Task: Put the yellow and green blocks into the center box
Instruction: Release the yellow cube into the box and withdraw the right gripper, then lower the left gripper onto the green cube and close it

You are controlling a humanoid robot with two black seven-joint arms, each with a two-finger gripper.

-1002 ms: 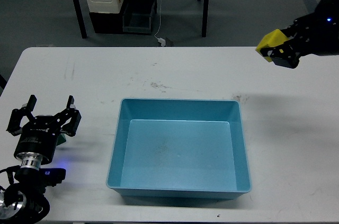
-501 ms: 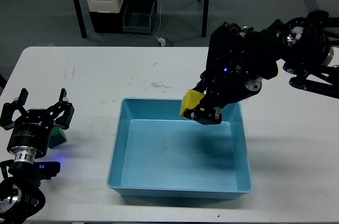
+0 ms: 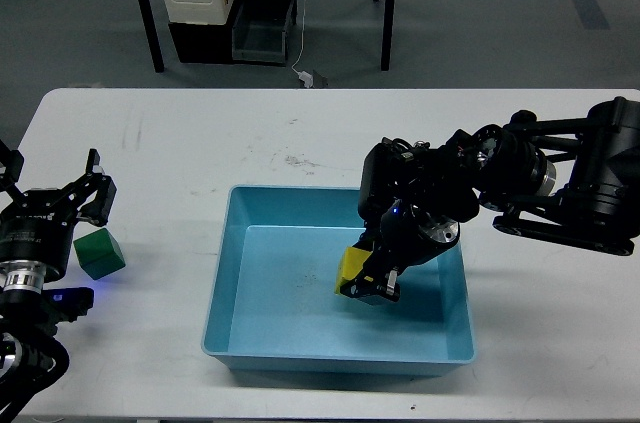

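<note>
Yellow block now down inside the box, green one waiting outside it.

Within a second our right gripper point(image 3: 368, 281) has swung from high off the far right corner of the shallow light-blue plastic box point(image 3: 225, 243) to low over its floor, clamped on the small yellow cube-shaped block point(image 3: 351, 266); release looks like the next call. Our left gripper point(image 3: 50, 203) has drawn back, fingers spread and empty, uncovering the small green cube-shaped block point(image 3: 99, 252) on the white tabletop point(image 3: 200, 143) left of the box.
</note>
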